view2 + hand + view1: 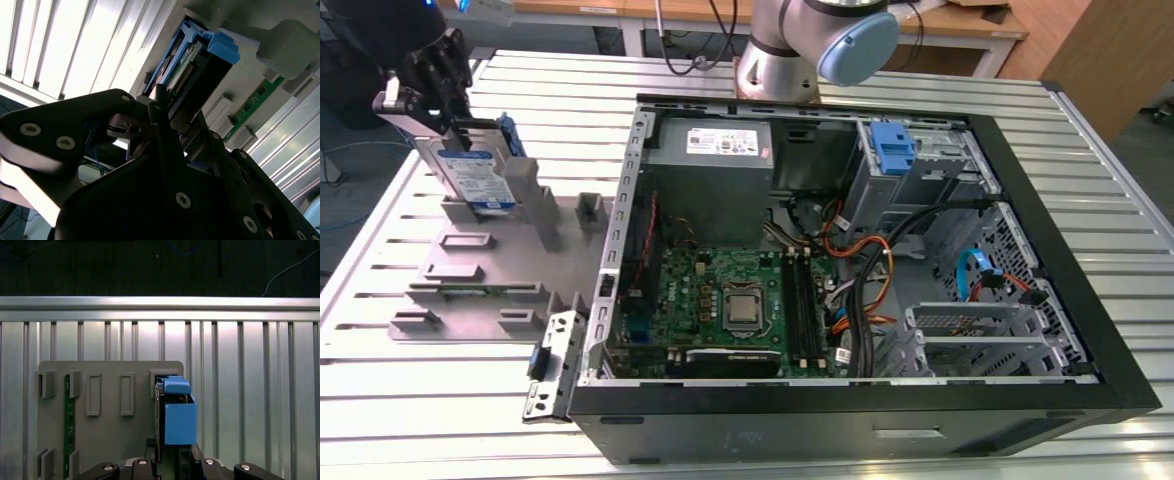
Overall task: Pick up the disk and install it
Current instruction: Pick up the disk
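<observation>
my jaws sit over the top edge of the disk [474, 176], one on each side, but i can't tell if they're actually pinching it or just straddling it. the disk stands on edge in a slot of the grey holder [494, 265] on the bench [400, 400], at the exterior view's left, near the open pc case [1067, 300]. standing up like that leaves its top free to grab. straight up looks open. the case wall is close and the inside is crowded with cables [861, 300].
</observation>
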Robot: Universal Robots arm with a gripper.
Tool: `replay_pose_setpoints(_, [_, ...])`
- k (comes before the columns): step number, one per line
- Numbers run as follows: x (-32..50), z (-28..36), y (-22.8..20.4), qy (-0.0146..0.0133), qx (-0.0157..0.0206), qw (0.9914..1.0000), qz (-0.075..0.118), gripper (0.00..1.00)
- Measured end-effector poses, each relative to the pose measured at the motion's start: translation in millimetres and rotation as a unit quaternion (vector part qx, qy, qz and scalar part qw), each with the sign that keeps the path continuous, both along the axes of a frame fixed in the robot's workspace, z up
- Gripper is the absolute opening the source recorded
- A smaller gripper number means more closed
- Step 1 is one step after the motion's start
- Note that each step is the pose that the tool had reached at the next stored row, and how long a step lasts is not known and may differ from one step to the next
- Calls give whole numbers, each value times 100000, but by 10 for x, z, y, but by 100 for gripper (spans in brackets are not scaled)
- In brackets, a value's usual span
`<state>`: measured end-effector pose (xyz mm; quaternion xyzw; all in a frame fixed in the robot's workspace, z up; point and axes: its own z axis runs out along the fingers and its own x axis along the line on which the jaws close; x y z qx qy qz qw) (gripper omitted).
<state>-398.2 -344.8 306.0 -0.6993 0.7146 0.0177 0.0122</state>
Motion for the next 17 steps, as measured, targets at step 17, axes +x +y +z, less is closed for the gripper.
replay_pose_setpoints(17, [0,89,0,-3,-1,100000,37,35])
